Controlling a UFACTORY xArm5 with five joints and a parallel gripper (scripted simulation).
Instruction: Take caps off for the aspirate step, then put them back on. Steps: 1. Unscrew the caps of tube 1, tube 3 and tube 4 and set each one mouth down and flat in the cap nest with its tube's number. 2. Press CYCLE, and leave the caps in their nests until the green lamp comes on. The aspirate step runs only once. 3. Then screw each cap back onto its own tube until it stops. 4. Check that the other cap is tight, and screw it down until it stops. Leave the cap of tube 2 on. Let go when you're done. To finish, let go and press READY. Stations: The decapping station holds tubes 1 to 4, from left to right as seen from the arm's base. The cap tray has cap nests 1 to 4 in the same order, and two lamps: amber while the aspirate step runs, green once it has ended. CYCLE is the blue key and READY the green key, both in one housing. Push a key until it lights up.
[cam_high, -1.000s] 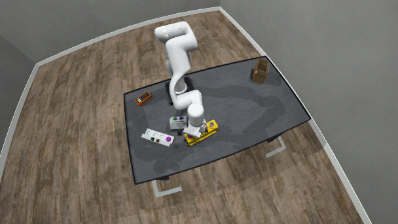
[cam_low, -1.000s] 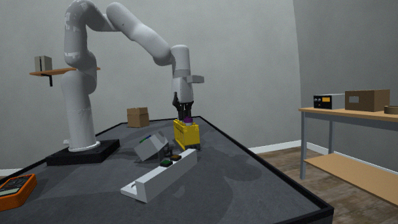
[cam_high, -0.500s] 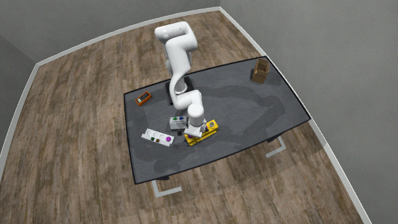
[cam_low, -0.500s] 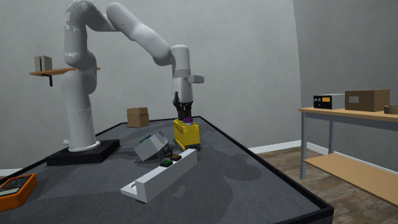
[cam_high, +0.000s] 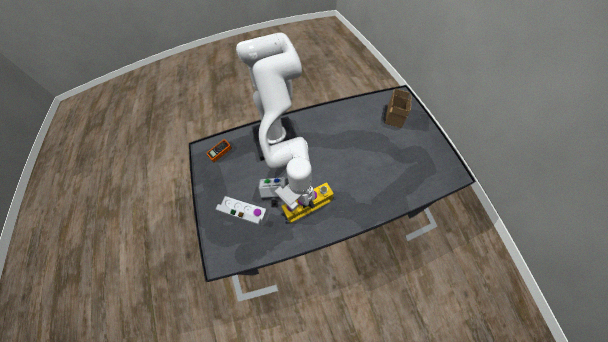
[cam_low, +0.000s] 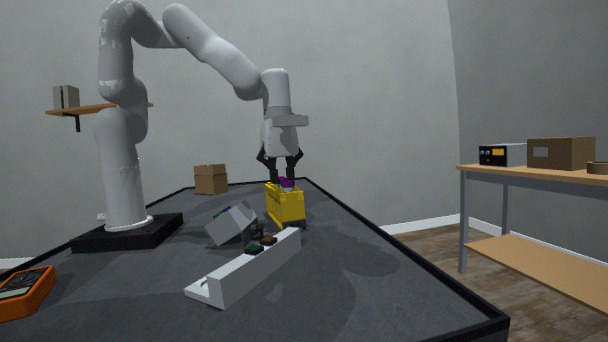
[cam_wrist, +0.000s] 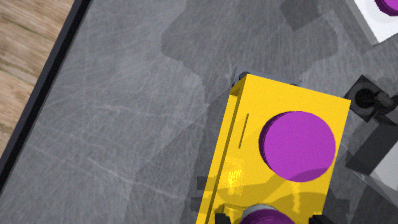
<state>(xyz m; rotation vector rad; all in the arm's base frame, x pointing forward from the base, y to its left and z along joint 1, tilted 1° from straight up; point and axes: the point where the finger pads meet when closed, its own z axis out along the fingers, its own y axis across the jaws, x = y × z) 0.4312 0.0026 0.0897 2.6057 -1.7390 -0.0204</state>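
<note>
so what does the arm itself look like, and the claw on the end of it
The arm is glossy white, built of rounded tubular links with bulbous joints, and stands on a flat black base plate. No loose cables or readable markings show. A boxy white wrist block tapers down to the claw, which has dark, near-black linkages and slim dark fingers.

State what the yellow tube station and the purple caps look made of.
Yellow tube station: probably glossy plastic or painted metal; a bright glare patch shows on its top in the wrist view. Purple cap: likely matte plastic, flat even colour with no highlight. Neither can be settled by look alone.
</note>
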